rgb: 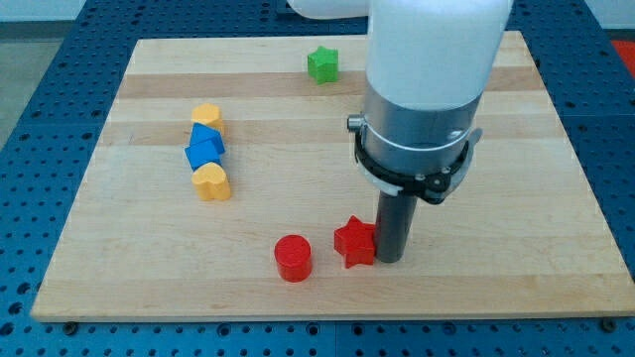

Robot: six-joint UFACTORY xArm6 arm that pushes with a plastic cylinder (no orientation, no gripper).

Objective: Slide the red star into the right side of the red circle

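Here, the wooden board carries several small blocks, most of them away from the work. Near the view's top sits a green star-like block, alone. At the view's left a short column runs down the board: a yellow block, probably pentagonal though the angle makes that hard to settle, then two blue blocks pressed together, the upper blue block and the lower blue block, and below them a yellow heart-shaped block. All of these lie well apart from the red pieces and block nothing.

The red star lies toward the view's bottom, just right of the red circle, with a narrow strip of bare wood between them. Nothing stands in that gap.

My tip rests against the star's right side, touching or very nearly so. There are no jaws on this arm, only the straight dark rod under a grey metal collar and a wide white housing.

The board is pale, with lengthwise planks and visible grain. The blocks look like matte moulded plastic with flat tops. Around the board, the blue perforated table surface shows.
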